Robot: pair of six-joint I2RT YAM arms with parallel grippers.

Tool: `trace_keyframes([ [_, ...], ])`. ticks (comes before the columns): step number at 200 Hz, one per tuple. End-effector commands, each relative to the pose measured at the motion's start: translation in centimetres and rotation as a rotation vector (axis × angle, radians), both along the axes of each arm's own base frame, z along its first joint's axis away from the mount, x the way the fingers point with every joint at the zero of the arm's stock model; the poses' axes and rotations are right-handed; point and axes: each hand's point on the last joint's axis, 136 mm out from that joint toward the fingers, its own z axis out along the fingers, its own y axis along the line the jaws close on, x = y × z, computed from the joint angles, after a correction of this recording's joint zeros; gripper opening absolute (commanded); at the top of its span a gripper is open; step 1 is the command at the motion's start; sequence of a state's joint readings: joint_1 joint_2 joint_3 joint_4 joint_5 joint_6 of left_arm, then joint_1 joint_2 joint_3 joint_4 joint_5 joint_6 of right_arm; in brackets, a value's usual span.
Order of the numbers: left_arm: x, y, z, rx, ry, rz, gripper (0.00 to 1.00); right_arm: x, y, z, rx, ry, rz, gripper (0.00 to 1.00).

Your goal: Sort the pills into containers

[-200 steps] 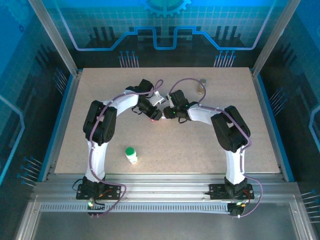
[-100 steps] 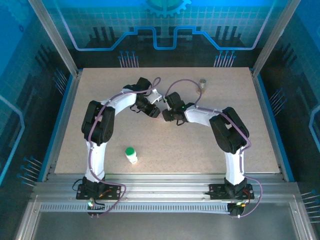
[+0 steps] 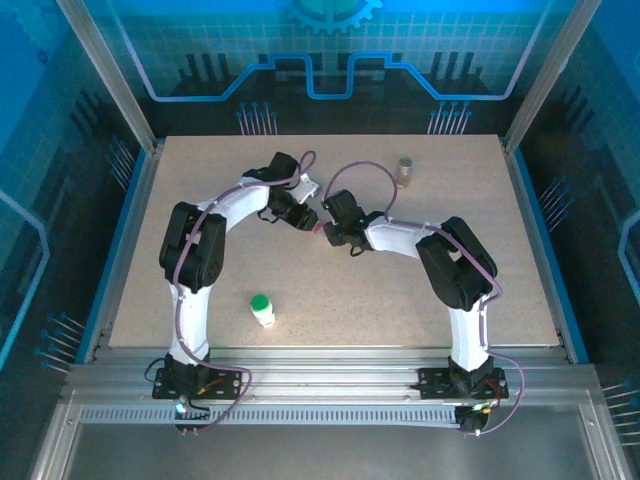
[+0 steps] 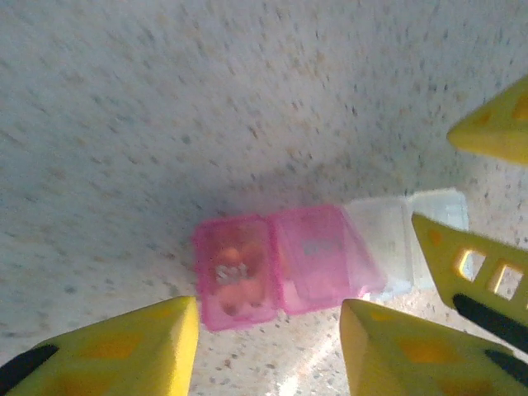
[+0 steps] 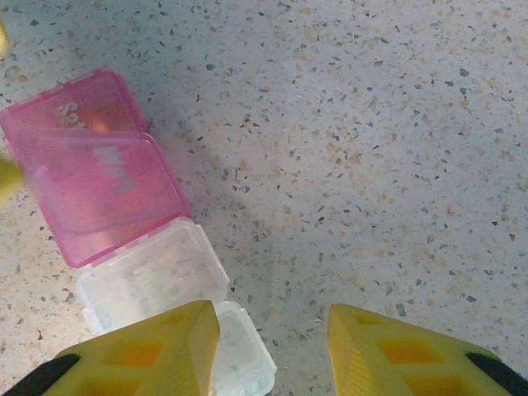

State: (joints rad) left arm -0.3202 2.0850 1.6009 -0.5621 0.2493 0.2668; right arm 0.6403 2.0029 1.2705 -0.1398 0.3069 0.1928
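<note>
Step in hand: opening up the pill box (image 4: pixel 285 264) at table centre. The left gripper (image 4: pixel 268 351) and right gripper (image 5: pixel 272 346) hover beside it, jaws apart and empty. The next move likely calls for bracing the strip and extracting pills from the pink compartment (image 4: pixel 235 276). The green-capped bottle (image 3: pixel 262 310) stands well apart.

You're looking at a pale beige table (image 3: pixel 380 300) flecked with dark and tan specks. The pill box (image 4: pixel 309 260) runs from pink lids with white lettering, orange pills (image 4: pixel 235 290) glowing through, to clear frosted ones. The left gripper (image 4: pixel 266 307) and right gripper (image 5: pixel 271 312) are yellow, marked black. One bottle (image 3: pixel 262 311) is white with a green cap, the other bottle (image 3: pixel 404 171) amber with tan.
</note>
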Motion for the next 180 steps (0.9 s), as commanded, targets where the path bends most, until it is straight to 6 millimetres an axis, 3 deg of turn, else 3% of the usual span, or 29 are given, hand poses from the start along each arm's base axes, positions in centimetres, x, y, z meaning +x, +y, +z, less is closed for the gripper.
trace_keyframes([
  [1, 2.5, 0.6, 4.0, -0.046, -0.125, 0.075, 0.53, -8.0, -5.4, -8.4, -0.248, 0.354, 0.06, 0.43],
  [43, 3.9, 0.4, 3.3, -0.036, -0.133, 0.099, 0.55, -7.7, -4.9, -7.9, -0.238, 0.337, 0.098, 0.43],
  [72, 4.0, 0.9, 3.9, -0.042, -0.177, 0.13, 0.59, -7.3, -4.4, -7.2, -0.211, 0.307, 0.135, 0.44],
  [94, 3.5, 2.1, 3.7, -0.059, -0.137, 0.199, 0.57, -6.6, -3.1, -5.3, -0.113, 0.268, 0.167, 0.47],
  [135, 2.2, 4.4, 1.2, -0.128, 0.109, 0.419, 0.5, -5.2, 0.6, -0.4, 0.093, 0.16, 0.259, 0.53],
  [180, 1.0, 4.1, 0.3, -0.226, 0.141, 0.47, 0.49, -4.8, 3.1, 1.1, 0.132, 0.132, 0.305, 0.56],
])
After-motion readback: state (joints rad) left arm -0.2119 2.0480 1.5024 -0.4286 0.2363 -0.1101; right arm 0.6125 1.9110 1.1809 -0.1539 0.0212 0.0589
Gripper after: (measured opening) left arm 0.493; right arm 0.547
